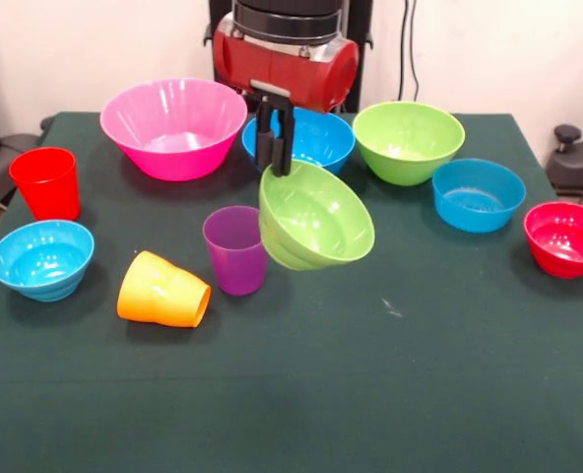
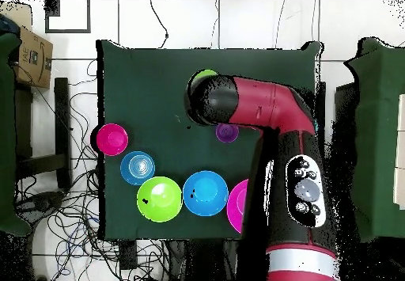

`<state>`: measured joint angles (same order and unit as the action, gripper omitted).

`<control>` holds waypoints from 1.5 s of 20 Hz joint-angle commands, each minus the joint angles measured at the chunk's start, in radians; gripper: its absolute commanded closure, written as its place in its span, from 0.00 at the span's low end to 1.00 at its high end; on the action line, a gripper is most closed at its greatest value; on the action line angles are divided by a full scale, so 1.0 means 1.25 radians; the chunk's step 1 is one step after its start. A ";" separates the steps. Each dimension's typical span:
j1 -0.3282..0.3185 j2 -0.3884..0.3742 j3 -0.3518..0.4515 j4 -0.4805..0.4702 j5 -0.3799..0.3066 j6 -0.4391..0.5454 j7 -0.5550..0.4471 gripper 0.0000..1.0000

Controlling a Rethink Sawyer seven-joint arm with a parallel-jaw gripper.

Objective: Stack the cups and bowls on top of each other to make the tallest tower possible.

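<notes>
Lime green glossy plastic, the small bowl (image 1: 316, 217) hangs tilted above the green-clothed table (image 1: 370, 394), its rim pinched between the closed fingers of the black end effector (image 1: 275, 163), its opening facing the front camera. Directly beside it, to its left in the front view, stands the upright purple plastic tumbler (image 1: 236, 249). The orange stepped tumbler (image 1: 162, 291) lies on its side near the purple one. The red tumbler (image 1: 46, 182) stands upright at the left edge, with the small light blue bowl (image 1: 41, 258) in front of it. The large pink bowl (image 1: 173, 127), mid-sized blue bowl (image 1: 316, 139), mid-sized lime green bowl (image 1: 408, 141), small blue bowl (image 1: 479, 194) and small red bowl (image 1: 565, 238) rest separately along the far and right sides.
</notes>
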<state>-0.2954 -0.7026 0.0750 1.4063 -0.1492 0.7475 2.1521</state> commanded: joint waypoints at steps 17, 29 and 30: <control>-0.067 -0.101 0.129 0.134 -0.086 0.084 -0.223 1.00; -0.129 -0.103 0.171 0.165 -0.120 0.060 -0.248 1.00; -0.132 -0.104 0.174 0.169 -0.125 0.058 -0.246 1.00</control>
<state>-0.4448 -0.8450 0.1913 1.5068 -0.2149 0.7477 2.1514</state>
